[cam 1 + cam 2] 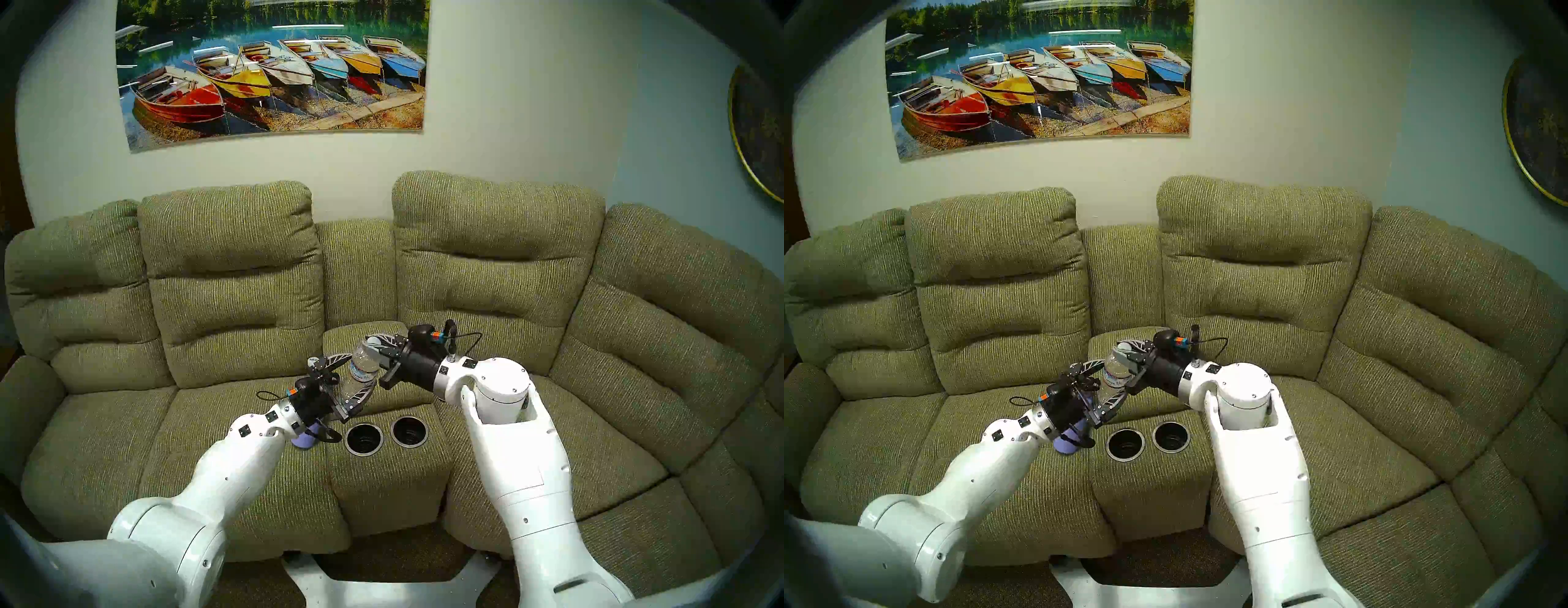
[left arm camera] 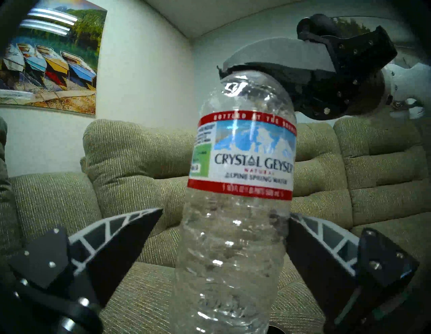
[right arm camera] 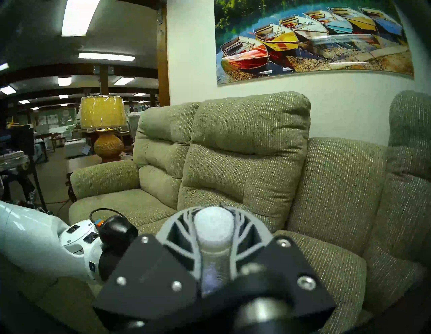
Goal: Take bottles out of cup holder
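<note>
The right pincer [image 1: 379,344] is shut on the neck of a crinkly clear plastic bottle [image 2: 235,210] with a white cap [image 3: 213,225] and a red-and-white label, and holds it in the air above the olive fabric sofa [image 1: 229,271]. Its long axis is almost upright. The left pincer [image 2: 225,233] stands wide, one finger on each side of the lower body, so it is the nearer free one. The label reads "CRYSTAL GEYSER", "ALPINE SPRING WATER". Both black silver-rimmed cup holder wells [image 1: 364,439] are empty. A lavender metal flask [image 1: 303,439] lies on the seat beside them.
</note>
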Motion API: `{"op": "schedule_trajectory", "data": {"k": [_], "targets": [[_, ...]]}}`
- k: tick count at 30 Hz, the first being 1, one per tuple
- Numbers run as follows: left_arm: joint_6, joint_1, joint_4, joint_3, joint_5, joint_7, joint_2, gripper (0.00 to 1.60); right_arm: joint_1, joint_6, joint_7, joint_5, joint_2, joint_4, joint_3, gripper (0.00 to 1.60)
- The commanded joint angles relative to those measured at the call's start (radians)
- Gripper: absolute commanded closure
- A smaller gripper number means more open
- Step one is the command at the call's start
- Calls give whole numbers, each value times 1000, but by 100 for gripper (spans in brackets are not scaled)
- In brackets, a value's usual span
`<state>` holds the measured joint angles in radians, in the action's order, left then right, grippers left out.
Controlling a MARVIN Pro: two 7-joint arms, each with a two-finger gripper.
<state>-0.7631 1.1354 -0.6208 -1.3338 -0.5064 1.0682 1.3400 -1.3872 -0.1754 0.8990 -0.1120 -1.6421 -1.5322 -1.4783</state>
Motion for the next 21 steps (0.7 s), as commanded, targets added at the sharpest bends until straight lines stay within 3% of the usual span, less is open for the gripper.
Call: {"op": "schedule_trajectory", "data": {"k": [1, 17, 20, 21], "targets": [[3, -33, 5, 18, -26, 85, 12, 0, 2, 7, 33, 26, 2, -36, -4, 160], [-14, -72, 64, 66, -64, 94, 16, 0, -12, 23, 101, 31, 5, -46, 12, 160], [-11, -72, 54, 75, -73, 100, 11, 127, -12, 21, 104, 29, 4, -45, 15, 160], [-18, -70, 50, 77, -75, 101, 10, 156, -12, 18, 106, 28, 4, -44, 16, 160]]}}
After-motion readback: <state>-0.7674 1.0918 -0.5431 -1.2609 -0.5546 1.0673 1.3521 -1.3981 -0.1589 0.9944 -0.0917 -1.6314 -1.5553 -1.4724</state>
